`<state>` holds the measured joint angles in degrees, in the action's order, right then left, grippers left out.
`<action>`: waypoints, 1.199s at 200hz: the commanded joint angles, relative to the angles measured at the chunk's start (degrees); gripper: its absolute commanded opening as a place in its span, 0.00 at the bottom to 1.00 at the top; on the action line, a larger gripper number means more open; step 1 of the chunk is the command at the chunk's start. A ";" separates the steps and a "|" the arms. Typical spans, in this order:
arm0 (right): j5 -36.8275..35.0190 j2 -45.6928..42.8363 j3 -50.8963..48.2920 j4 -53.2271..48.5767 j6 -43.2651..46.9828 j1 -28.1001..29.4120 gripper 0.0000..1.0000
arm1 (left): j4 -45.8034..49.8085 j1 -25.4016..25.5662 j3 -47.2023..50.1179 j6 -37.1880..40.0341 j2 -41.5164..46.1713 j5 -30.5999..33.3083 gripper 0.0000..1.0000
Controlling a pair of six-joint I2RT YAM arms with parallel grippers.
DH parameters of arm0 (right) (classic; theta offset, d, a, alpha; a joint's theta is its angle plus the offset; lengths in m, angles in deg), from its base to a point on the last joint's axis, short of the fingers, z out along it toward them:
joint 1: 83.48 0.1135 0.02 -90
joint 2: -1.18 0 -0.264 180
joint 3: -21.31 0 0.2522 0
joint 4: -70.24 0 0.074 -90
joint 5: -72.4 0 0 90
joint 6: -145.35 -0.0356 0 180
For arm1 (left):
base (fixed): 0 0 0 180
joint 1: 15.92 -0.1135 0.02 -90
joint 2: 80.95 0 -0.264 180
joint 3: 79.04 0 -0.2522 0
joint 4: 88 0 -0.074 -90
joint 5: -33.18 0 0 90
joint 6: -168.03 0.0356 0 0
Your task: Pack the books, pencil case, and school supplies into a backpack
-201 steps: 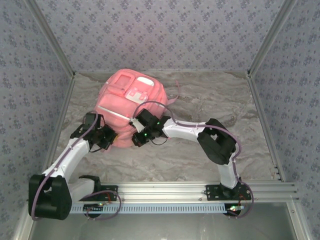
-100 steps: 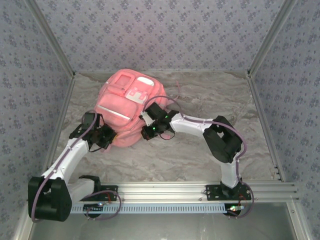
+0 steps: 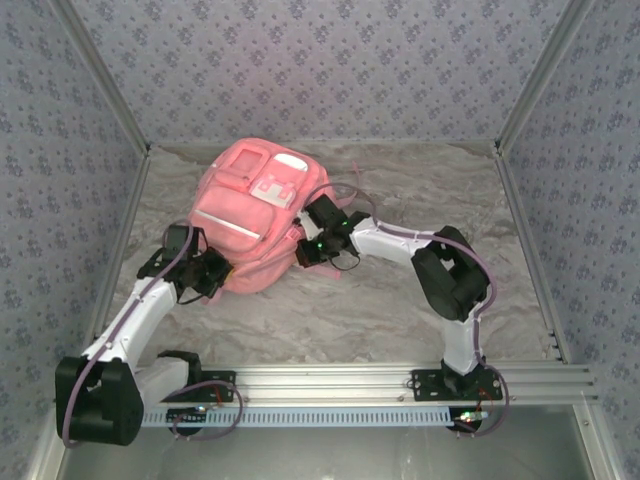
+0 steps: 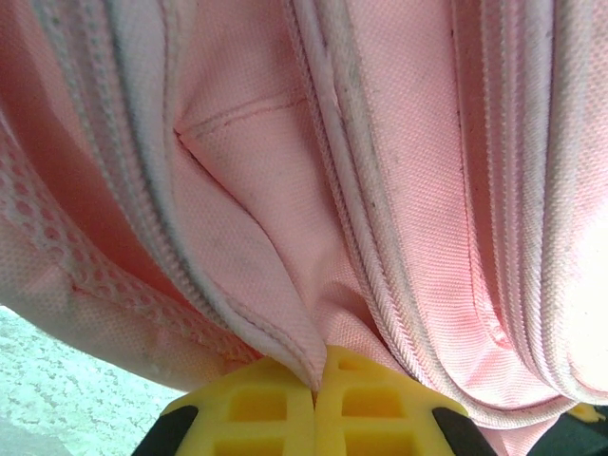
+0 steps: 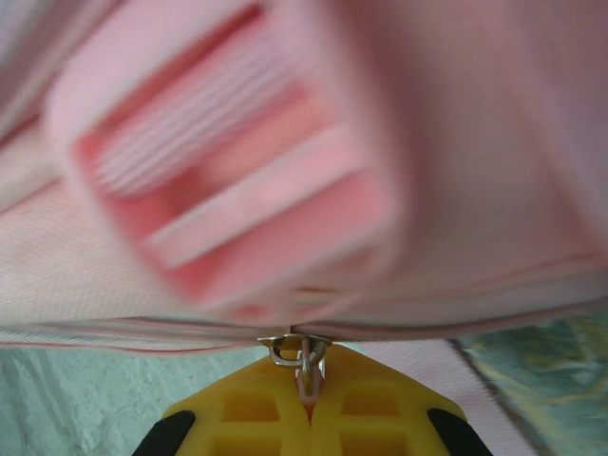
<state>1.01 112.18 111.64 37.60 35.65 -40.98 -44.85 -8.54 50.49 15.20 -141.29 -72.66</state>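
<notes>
The pink backpack point(image 3: 250, 205) lies on the table, left of centre, front pockets up. My left gripper point(image 3: 222, 276) is at its near left edge, shut on a fold of pink fabric with white trim point(image 4: 285, 332); its yellow fingers point(image 4: 256, 408) meet around the fold. My right gripper point(image 3: 304, 250) is at the near right side of the backpack, shut on the pink zip pull point(image 5: 307, 382) that hangs from a metal slider point(image 5: 288, 350) on the zip line. The books, pencil case and school supplies are out of view.
Patterned walls point(image 3: 320, 60) close the marbled tabletop point(image 3: 420, 180) at the back and both sides. A metal rail point(image 3: 340, 385) runs along the near edge. A thin pink strap point(image 3: 352, 190) trails right of the backpack. Free room lies to the right.
My right gripper has moved right and away from the rail along the backpack's near edge, holding the zip pull. The left gripper has stayed where it was on the fabric.
</notes>
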 commanded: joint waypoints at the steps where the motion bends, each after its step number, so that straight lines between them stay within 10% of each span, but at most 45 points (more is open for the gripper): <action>1: -2.70 -0.36 0.08 -0.94 -1.71 -2.18 0.03 | 0.58 -0.70 -0.86 1.39 1.42 1.27 0.00; 95: -5.74 -1.18 -2.72 0.13 -2.87 -5.98 0.00 | -2.51 2.62 -1.37 2.72 -0.97 -1.04 0.00; 240: -8.02 -17.79 -24.02 5.06 -7.09 -17.66 0.01 | -15.76 33.49 -11.73 -3.65 -16.37 -0.24 0.00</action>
<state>-3.75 98.08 90.51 45.49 30.05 -56.43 -53.23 20.70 42.73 12.95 -155.04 -70.97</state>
